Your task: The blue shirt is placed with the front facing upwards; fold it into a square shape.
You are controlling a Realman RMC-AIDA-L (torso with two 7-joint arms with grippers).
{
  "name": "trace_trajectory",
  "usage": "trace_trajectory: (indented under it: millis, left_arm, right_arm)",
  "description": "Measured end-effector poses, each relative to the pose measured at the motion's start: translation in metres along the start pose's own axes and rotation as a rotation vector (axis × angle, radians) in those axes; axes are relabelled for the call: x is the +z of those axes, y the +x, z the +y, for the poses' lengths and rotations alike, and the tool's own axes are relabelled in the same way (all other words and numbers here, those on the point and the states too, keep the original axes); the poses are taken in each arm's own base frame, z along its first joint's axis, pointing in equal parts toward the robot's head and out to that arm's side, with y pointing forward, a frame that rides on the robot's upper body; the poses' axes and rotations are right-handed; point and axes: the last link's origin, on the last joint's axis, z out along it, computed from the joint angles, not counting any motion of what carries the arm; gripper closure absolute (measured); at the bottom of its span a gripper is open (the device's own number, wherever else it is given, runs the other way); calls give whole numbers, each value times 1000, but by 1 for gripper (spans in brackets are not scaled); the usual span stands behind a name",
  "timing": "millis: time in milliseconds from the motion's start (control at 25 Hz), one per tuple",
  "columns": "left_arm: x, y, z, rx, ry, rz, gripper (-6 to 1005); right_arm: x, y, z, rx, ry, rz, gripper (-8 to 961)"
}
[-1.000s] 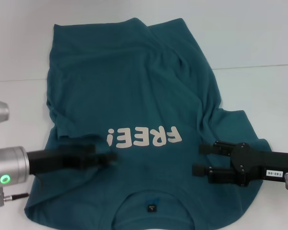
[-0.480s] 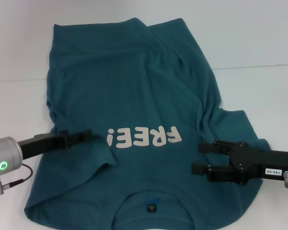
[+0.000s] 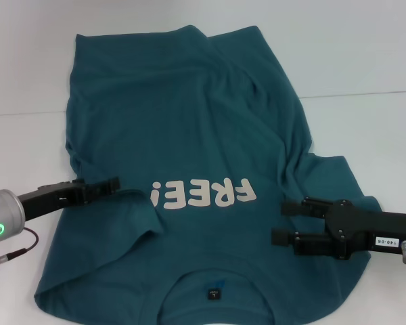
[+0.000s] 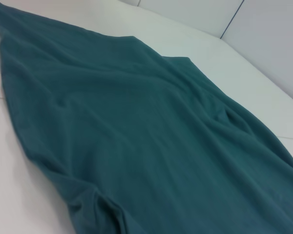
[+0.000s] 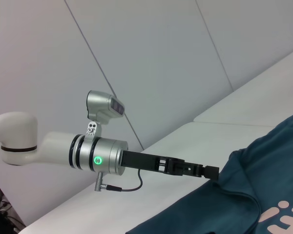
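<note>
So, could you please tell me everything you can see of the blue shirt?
The blue shirt is dark teal, soft-looking cotton, spread front-up and wrinkled on the white table, collar nearest the robot. Cream "FREE!" lettering crosses the chest; a small dark label sits inside the neck. The left gripper is at its sleeve edge; the right gripper hovers open.

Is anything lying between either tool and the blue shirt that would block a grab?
Nothing visible does. The blue shirt lies spread on the white table with no other object near it. The left tool sits at its left edge and the right tool hangs over its right side, fingers apart.
</note>
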Motion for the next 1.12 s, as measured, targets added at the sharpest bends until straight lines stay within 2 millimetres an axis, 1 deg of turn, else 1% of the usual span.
trace_trajectory:
  millis: [280, 680, 1120]
  left_arm:
    - [-1, -1, -4, -3, 20, 3, 79]
    - [0, -5, -3, 3, 21, -12, 79]
    - [-2, -8, -6, -1, 31, -12, 79]
  right_arm:
    - [-1, 0, -1, 0, 3, 1, 67]
    - [0, 0, -1, 0, 3, 1, 67]
    - [-1, 2, 0, 5, 1, 0, 67]
